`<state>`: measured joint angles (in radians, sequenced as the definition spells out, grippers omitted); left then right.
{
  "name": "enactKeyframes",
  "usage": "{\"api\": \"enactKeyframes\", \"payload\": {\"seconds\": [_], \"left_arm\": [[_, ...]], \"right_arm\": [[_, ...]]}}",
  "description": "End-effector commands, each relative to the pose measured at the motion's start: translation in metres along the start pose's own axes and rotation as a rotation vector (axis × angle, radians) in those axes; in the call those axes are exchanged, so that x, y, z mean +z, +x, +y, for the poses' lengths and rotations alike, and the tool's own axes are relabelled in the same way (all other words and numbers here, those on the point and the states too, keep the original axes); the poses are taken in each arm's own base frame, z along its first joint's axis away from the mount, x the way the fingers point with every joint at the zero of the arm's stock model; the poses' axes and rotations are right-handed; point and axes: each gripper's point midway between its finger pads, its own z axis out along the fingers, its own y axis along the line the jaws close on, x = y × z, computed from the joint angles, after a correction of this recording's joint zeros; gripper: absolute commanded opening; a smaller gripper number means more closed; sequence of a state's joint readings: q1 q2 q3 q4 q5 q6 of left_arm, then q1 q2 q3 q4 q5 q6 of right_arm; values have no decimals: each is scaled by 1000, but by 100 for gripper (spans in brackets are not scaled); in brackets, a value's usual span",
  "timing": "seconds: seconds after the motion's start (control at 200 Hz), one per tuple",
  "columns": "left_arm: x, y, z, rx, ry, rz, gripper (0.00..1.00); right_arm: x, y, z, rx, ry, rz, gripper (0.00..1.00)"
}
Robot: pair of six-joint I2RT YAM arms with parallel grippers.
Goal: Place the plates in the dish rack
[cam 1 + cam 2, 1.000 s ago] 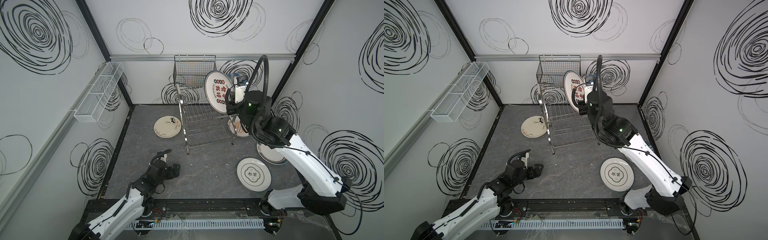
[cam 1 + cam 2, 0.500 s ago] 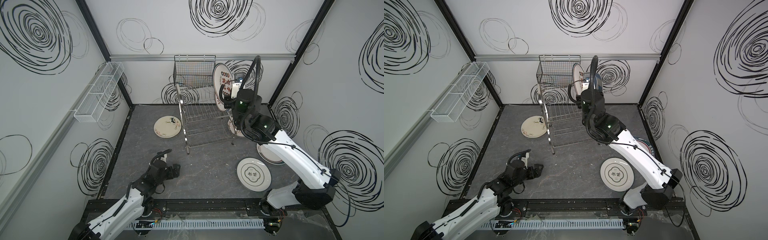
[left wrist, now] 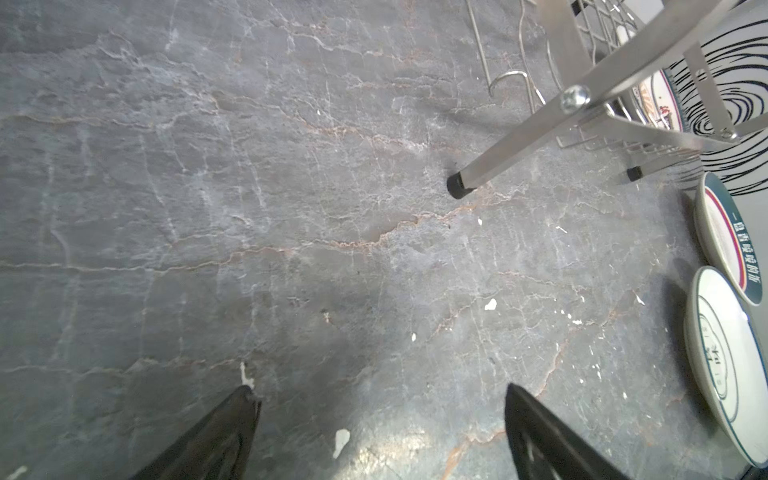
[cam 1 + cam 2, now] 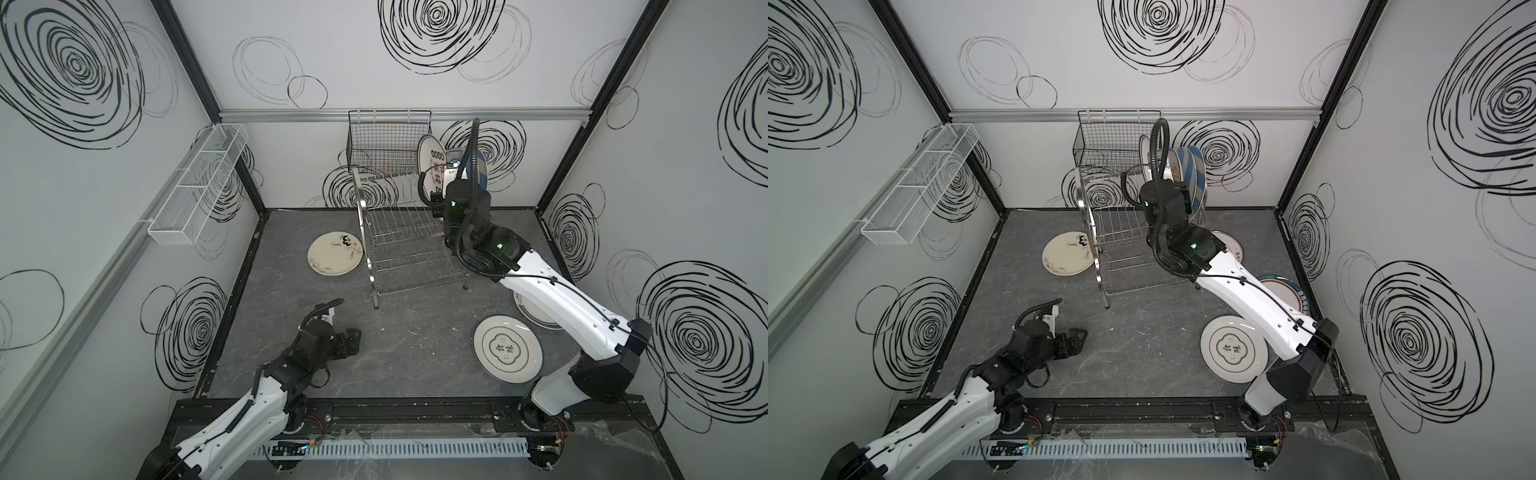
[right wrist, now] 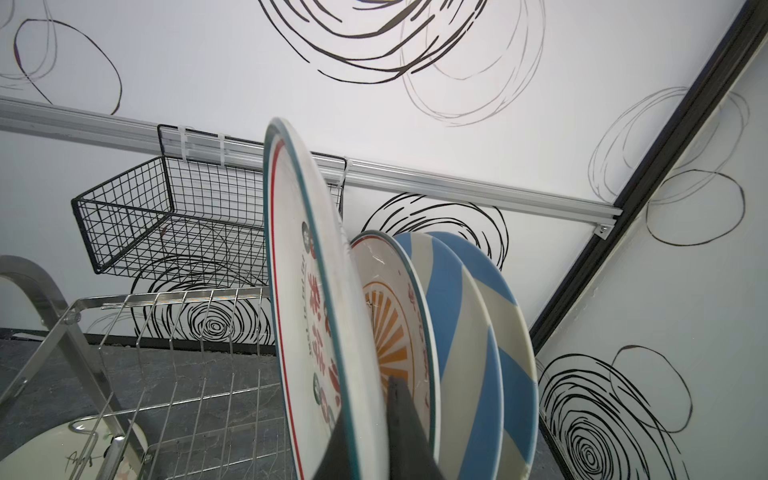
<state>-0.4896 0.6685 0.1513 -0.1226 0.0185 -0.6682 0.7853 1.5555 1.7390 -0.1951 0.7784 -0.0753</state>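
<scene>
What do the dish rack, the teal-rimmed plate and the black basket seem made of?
Dish rack: polished stainless steel, judging by mirror-bright glints. Teal-rimmed plate: glossy glazed ceramic or melamine; the shiny printed face leaves it open. Black basket: wire, probably matte-coated, no glints.

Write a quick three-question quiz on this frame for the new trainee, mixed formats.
1. True or false: the left gripper holds a plate.
2. What does the right gripper grip? A) a mug B) the plate with red characters C) nothing
3. Fill in: apart from the gripped one, ___ plates stand upright in the dish rack.
Key: 1 false, its jaws are open and empty; 2 B; 3 three: the sunburst plate and two blue-striped plates.
</scene>
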Motion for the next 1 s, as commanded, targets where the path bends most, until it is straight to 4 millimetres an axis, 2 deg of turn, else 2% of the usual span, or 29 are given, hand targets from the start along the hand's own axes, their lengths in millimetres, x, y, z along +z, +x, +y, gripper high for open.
{"api": "enactKeyframes", "payload": {"seconds": [0.0, 0.99], "left_arm": [[0, -5, -4, 15, 20, -22, 96], [0, -5, -5, 16, 23, -25, 96]], "right_arm": [[4, -13, -6, 61, 38, -45, 0], [27, 21, 0, 62, 19, 24, 0]]}}
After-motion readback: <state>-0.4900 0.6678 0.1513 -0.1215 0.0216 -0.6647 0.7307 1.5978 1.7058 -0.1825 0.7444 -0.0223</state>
